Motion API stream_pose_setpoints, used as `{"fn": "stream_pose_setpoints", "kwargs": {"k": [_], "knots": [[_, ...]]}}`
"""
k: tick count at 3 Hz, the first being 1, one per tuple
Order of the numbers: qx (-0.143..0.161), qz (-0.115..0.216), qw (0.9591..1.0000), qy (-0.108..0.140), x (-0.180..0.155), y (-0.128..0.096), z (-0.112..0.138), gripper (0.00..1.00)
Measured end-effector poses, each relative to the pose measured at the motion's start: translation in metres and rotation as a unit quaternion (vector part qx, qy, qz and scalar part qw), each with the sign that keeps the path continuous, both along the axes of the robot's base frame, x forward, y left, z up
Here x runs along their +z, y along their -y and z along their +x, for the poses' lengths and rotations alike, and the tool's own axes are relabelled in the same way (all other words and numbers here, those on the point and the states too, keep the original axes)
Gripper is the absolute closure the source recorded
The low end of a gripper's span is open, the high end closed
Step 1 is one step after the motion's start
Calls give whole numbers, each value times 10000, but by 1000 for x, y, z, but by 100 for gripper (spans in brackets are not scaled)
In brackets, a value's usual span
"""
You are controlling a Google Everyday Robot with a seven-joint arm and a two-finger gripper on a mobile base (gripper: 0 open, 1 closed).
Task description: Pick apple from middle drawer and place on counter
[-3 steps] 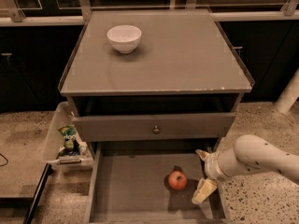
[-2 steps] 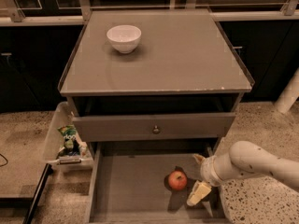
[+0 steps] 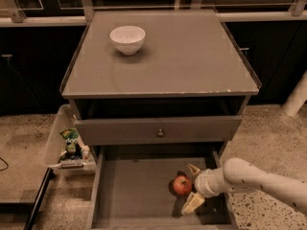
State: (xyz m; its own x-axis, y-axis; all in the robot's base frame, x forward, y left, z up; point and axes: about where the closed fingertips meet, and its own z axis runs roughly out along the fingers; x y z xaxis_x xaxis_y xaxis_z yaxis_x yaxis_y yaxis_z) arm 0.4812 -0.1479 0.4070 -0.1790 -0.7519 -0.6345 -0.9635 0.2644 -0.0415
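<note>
The apple (image 3: 182, 185) is sitting on the floor of the middle drawer (image 3: 134, 190), and it is not shifting. Over the last second the gripper (image 3: 190, 188) has been sliding in from the apple's right, as the camera sees it. It is now arriving: its jaws are spread wide, one reaching behind the apple and one lying in front, straddling it without squeezing. I am judging that the approach is ending and the clench is coming next.

Just right of the apple the drawer's side wall is crowding the wrist. Behind and above the apple the knobbed drawer front (image 3: 158, 131) is standing, so the lift is needing to clear it. Far above the apple, the worktop (image 3: 201, 56) is offering room beside the white bowl (image 3: 127, 38).
</note>
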Motion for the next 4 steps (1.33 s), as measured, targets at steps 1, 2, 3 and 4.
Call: {"fn": "stream_pose_setpoints", "kwargs": {"k": [1,2,3,4], "knots": [[113,177,9996,180,-17,-9,6,0],[124,251,9991,316,-29,-7,15,0],[127,254,9991,318,-29,-7,15,19],[127,254,9991,318,-29,-7,15,42]]}}
